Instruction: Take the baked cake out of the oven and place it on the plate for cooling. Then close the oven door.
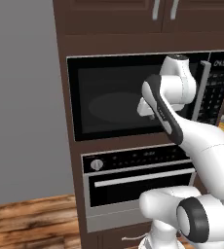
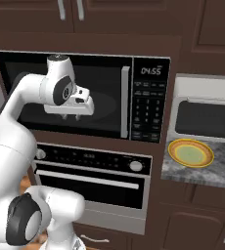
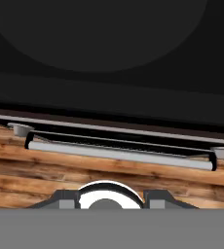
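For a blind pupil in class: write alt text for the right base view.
A white robot arm holds its gripper before the black microwave, above the shut oven door. To the right, an orange-rimmed plate sits on a grey counter.

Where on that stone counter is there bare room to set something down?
The counter has a bare strip in front of the plate, and more to the plate's right. Behind the plate it is crowded: the small grey box stands close behind it.
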Robot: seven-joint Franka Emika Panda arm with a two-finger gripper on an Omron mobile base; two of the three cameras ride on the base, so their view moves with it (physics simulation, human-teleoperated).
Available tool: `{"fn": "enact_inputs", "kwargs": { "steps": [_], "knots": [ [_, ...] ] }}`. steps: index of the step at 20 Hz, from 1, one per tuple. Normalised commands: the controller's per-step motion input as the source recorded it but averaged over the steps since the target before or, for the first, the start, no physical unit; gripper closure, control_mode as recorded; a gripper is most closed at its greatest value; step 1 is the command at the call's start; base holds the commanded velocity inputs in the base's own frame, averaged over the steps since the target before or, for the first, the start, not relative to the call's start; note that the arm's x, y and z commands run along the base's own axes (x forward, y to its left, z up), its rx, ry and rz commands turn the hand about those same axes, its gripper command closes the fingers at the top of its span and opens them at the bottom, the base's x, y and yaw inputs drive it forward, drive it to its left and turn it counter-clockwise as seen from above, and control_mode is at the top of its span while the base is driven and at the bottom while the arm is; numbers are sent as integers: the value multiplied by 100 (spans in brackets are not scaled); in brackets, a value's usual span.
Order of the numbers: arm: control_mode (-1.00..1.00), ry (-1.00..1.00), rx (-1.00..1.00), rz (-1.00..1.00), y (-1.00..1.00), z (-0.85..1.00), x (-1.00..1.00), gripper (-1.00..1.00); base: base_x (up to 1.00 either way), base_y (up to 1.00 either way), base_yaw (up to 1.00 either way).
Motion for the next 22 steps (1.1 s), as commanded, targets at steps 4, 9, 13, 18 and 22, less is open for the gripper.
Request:
{"fn": "enact_inputs", "kwargs": {
  "steps": [4, 9, 13, 18, 22],
  "knots": [
    [100, -2, 0, 0, 0, 0, -3, -100, -6, 0, 0],
    [100, 0, 0, 0, 0, 0, 0, -100, -53, -12, 0],
    [100, 0, 0, 0, 0, 0, 0, -100, -46, -47, 7],
    [100, 0, 0, 0, 0, 0, 0, -100, -6, -73, 33],
    [100, 0, 0, 0, 0, 0, 0, -100, 0, -87, 60]
  ]
}}
